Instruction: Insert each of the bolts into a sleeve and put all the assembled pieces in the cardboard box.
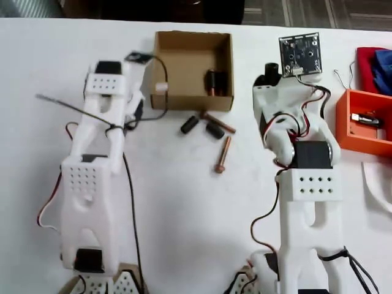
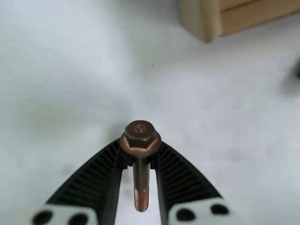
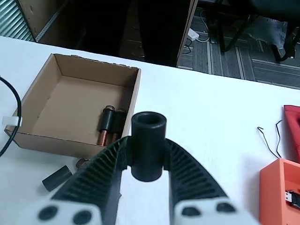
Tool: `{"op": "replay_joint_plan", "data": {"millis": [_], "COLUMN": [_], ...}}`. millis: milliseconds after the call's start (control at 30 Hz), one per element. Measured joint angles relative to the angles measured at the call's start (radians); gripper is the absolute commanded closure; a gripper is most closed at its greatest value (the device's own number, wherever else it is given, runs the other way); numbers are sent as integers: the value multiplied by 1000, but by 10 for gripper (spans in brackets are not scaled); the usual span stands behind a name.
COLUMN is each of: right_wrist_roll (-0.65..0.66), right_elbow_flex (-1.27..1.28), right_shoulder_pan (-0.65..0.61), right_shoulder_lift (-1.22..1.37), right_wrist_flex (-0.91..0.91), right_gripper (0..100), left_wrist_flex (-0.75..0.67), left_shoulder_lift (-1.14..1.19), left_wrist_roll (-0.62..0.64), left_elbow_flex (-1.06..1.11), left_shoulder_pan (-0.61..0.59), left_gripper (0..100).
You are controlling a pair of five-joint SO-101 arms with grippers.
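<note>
Left gripper (image 2: 140,153) is clamped on a copper bolt (image 2: 140,140), head end past the fingertips, hanging over bare white table (image 2: 70,70). A tan edge with a pale corner (image 2: 220,18) sits further off, can't tell what it is.

Right gripper (image 3: 147,154) is squeezed around a black sleeve (image 3: 148,140), held upright with the hole facing up, off to the side of the cardboard box (image 3: 70,105). Inside the box, against one wall, there's an assembled piece (image 3: 107,123); might be two side by side, hard to say.

Just in front of the box and between the arms: two loose sleeves (image 1: 190,125) (image 1: 214,130) and two loose bolts (image 1: 218,122) (image 1: 223,154).

Other clutter: an orange tray (image 1: 346,131) with a small dark gadget (image 1: 365,118) beside the right arm, and red cloth (image 1: 366,61) behind it. A circuit board (image 1: 300,55) sits above the right arm; any print on it is too small to read.
</note>
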Motion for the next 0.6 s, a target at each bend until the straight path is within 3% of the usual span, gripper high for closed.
{"op": "replay_joint_plan", "data": {"millis": [133, 267, 433, 600], "right_wrist_roll": [0, 0, 0, 0], "right_elbow_flex": [0, 0, 0, 0], "right_shoulder_pan": [0, 0, 0, -5], "right_shoulder_lift": [-17, -94, -124, -124], "right_wrist_flex": [3, 21, 21, 21], "right_gripper": [975, 975, 975, 975], "left_wrist_flex": [81, 92, 92, 46], "left_shoulder_lift": [-95, -261, -532, -925], "left_wrist_roll": [0, 58, 149, 129], "left_elbow_flex": [-183, -201, -14, 282], "left_shoulder_pan": [0, -21, -34, 3], "left_gripper": [974, 974, 974, 974]}}
